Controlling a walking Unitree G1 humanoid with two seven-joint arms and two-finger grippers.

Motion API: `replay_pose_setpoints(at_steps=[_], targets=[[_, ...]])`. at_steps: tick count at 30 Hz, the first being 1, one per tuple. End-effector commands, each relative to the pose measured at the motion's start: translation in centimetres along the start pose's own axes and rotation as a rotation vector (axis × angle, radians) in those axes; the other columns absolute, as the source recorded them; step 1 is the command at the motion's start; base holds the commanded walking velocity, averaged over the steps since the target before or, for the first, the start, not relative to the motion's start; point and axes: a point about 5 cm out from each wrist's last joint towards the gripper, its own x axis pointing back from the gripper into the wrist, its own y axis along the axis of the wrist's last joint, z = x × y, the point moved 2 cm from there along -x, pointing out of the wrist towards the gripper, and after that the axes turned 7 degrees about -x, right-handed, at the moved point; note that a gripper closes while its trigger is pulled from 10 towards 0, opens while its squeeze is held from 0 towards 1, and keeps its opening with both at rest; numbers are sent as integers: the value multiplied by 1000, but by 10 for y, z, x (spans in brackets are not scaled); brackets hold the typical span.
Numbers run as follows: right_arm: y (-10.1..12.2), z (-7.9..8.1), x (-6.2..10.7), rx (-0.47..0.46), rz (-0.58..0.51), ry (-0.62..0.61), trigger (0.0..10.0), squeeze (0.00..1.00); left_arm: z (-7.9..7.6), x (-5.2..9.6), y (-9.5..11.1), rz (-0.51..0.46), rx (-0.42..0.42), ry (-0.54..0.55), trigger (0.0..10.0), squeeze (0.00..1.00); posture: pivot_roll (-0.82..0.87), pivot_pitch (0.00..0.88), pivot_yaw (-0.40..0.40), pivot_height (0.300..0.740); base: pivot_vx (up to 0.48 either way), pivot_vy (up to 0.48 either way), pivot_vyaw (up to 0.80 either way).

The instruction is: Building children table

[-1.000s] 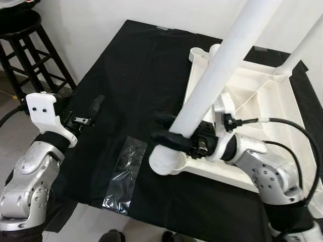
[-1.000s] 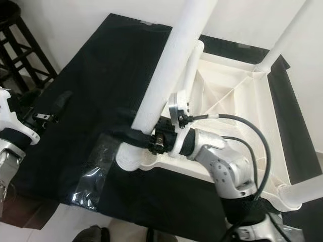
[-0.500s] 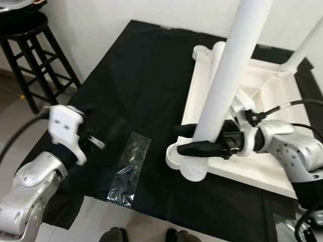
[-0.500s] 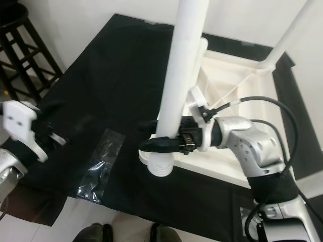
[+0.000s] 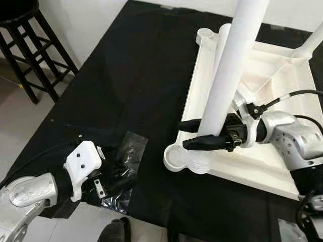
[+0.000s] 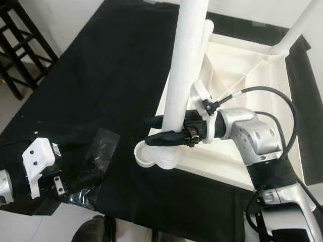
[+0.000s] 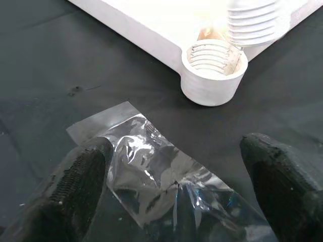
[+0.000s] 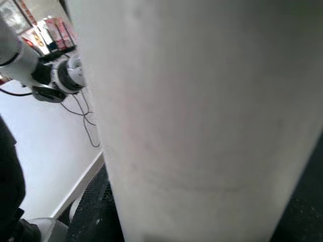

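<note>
The white table top [image 5: 262, 156] lies upside down on a black cloth. My right gripper [image 5: 184, 136] is shut on a long white table leg [image 5: 227, 75], which it holds nearly upright. The leg's threaded end [image 7: 252, 22] sits just beside the open corner socket [image 7: 214, 70], not inside it. My left gripper [image 7: 176, 201] hangs low at the cloth's near edge, open, its fingers [image 7: 81, 186] either side of a clear plastic bag [image 5: 123, 161]. In the right wrist view the leg [image 8: 202, 121] presses close against the camera.
Another white leg [image 5: 315, 40] stands in the far right corner of the table top. A further white tube [image 5: 222, 40] lies behind the held leg. A black stool [image 5: 30, 50] stands at the far left on the floor. Dark feet [image 6: 93, 229] show at the bottom edge.
The held leg has swung from tilted to nearly upright by the corner socket. My left arm has dropped and come down over the plastic bag. The camera has also shifted.
</note>
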Motion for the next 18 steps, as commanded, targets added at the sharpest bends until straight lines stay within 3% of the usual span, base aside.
replay_pose_setpoints(at_steps=[1,5,9,13,18], targets=[[0,4,-5,14,13,39,10000,0,-5,0,1,1,8,-18,10000,0,90,326,-55,740,0,0,0],[4,14,-21,33,-5,143,10000,0,-4,1,2,-6,13,21,10000,0,99,331,-65,740,0,0,0],[7,13,-25,56,-11,148,10000,0,-3,0,2,-11,15,33,10000,0,100,331,-69,740,0,0,0],[3,-2,-32,134,35,81,10000,0,-2,-1,3,-26,22,58,10000,0,97,327,-78,740,0,0,0],[-3,-13,-34,165,73,14,10000,0,-1,-1,4,-31,26,67,10000,0,95,327,-81,740,0,0,0]])
